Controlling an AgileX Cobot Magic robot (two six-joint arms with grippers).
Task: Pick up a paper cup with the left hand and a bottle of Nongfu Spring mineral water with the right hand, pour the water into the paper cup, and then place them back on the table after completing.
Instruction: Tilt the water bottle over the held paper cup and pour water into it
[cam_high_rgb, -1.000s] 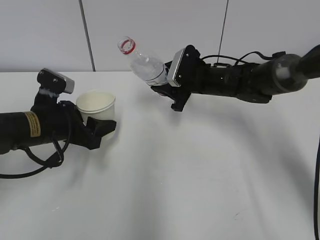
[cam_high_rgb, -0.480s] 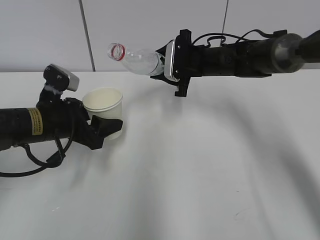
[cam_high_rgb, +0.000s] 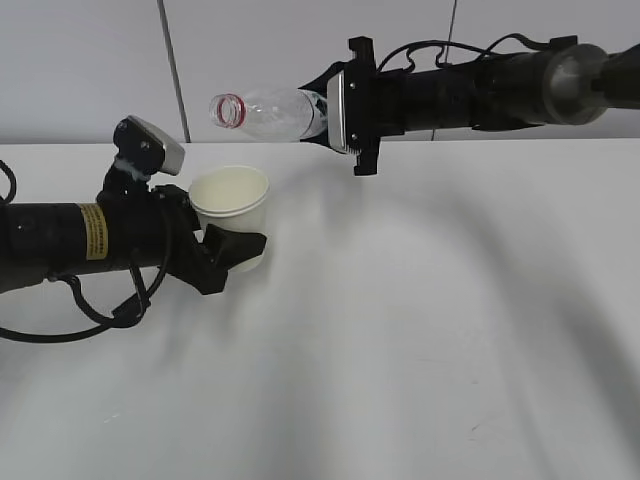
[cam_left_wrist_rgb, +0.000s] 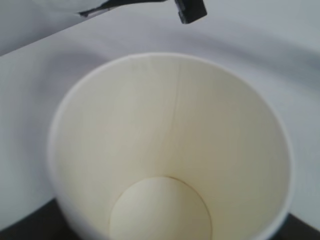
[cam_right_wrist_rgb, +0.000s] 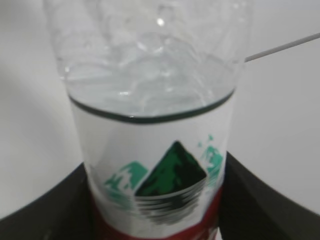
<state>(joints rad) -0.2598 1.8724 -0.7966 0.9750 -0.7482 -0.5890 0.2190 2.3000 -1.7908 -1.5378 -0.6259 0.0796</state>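
Note:
My left hand (cam_high_rgb: 235, 245), the black arm with the yellow band, is shut on a white paper cup (cam_high_rgb: 232, 205) and holds it upright just above the table (cam_high_rgb: 400, 330). The cup (cam_left_wrist_rgb: 170, 150) fills the left wrist view and looks empty and dry inside. My right hand (cam_high_rgb: 325, 105) is shut on the Nongfu Spring bottle (cam_high_rgb: 268, 110), which lies almost level, its open red-ringed mouth straight above the cup's rim. The bottle's label (cam_right_wrist_rgb: 155, 175) sits between black fingers (cam_right_wrist_rgb: 250, 200). No stream is visible.
A grey wall with two dark vertical seams (cam_high_rgb: 173, 70) stands behind the table. The left arm's cable (cam_high_rgb: 90, 315) loops over the table at the left. A faint speck (cam_high_rgb: 470, 430) marks the table near the front right.
My right hand has risen and tipped the bottle from slanted up to nearly level. My left hand has carried the cup to the right, closer under the bottle's mouth.

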